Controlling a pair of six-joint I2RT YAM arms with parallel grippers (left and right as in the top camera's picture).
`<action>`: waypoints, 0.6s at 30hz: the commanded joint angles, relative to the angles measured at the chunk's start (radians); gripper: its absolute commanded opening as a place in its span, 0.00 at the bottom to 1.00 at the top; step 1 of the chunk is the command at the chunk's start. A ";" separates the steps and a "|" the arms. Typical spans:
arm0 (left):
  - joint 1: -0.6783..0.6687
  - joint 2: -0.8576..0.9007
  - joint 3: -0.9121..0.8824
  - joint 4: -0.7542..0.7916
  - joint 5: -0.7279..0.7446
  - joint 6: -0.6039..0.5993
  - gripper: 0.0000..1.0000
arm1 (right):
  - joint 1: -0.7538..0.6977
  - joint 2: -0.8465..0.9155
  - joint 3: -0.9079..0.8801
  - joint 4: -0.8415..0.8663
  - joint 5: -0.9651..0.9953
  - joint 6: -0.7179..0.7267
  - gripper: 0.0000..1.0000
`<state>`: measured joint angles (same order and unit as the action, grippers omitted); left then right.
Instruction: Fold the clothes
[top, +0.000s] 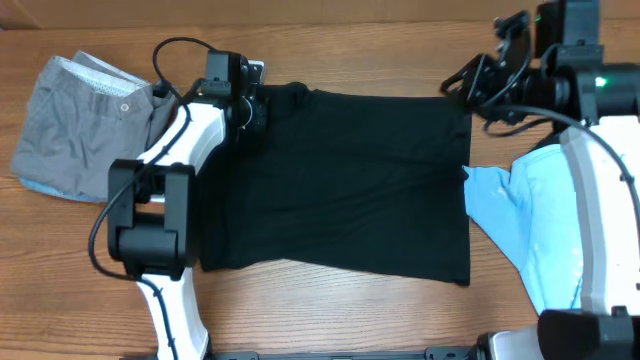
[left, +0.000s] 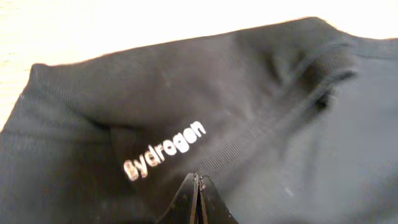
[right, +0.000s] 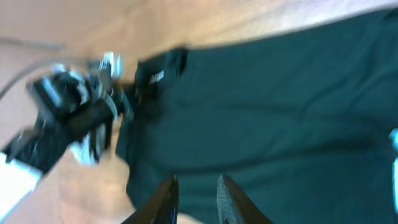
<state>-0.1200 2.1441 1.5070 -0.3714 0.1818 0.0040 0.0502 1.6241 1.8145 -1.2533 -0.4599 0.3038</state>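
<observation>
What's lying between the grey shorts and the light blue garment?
In the overhead view, the spread black garment fills that stretch, with the left arm over its left edge.

The brown wooden worktop (top: 330, 300) carries a black fabric garment (top: 350, 180) spread flat at its middle. Left of that garment lie crumpled grey shorts (top: 80, 130) with a pale waistband. On the garment's right, touching its edge, lies a light blue cloth (top: 530, 220).
</observation>
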 joint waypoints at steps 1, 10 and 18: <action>0.002 0.080 0.005 0.051 -0.024 0.019 0.04 | 0.053 0.002 0.006 -0.044 0.040 -0.023 0.24; 0.065 0.230 0.010 0.231 -0.297 -0.118 0.04 | 0.162 0.006 -0.030 -0.060 0.208 0.028 0.25; 0.201 0.229 0.163 0.211 -0.060 -0.164 0.04 | 0.185 0.028 -0.200 0.002 0.381 0.116 0.27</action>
<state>0.0040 2.3234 1.6081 -0.1104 0.0750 -0.1268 0.2317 1.6306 1.7138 -1.2800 -0.1909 0.3691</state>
